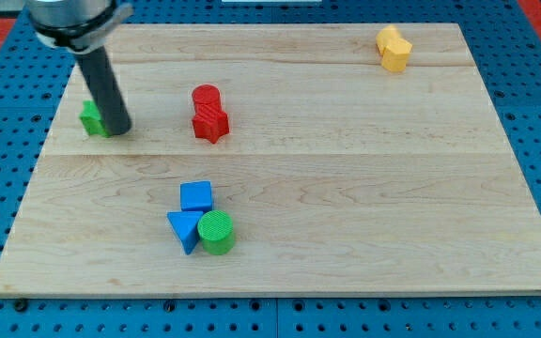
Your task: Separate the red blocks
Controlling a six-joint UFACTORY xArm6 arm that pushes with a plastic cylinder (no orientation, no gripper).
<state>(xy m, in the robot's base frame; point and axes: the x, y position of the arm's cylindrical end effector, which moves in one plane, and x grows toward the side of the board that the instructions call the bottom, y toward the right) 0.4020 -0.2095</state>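
Observation:
Two red blocks touch each other at the board's upper left centre: a red cylinder (206, 97) at the top and a red star-shaped block (211, 122) just below it. My tip (118, 130) rests on the board to their left, about a hand's width from them. It stands right beside a green block (92, 118), partly hidden behind the rod.
A blue cube (196, 195), a blue triangle (185, 228) and a green cylinder (217, 232) cluster at the lower centre left. Two yellow blocks (394, 48) sit together at the upper right. The wooden board (364, 188) lies on a blue pegboard.

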